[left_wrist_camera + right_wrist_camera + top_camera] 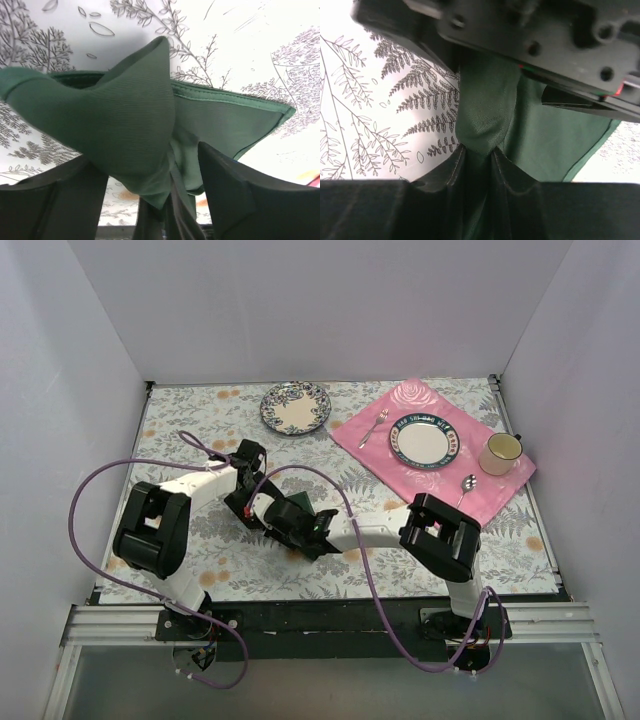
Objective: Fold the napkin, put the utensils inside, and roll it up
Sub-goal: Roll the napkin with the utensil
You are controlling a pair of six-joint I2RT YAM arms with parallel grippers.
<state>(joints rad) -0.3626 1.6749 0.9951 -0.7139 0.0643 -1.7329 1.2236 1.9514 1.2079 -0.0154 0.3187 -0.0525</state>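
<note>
The dark green napkin (300, 502) is bunched up above the flowered table, between the two arms near the middle. My right gripper (478, 152) is shut on a pinched fold of the napkin (485, 110). Its place in the top view (285, 522) is over the cloth. My left gripper (150, 162) stands open, and a loose hanging lobe of the napkin (115, 130) droops between its wide-apart fingers (230, 195). From above, the left gripper (258, 508) is right beside the right one. The utensils are in view.
A pink placemat (370, 445) at the back right carries a plate (424, 441), a silver fork (373, 427), a silver spoon (466, 485) and a yellow mug (501, 453). A patterned plate (295, 407) sits at the back centre. White walls enclose the table.
</note>
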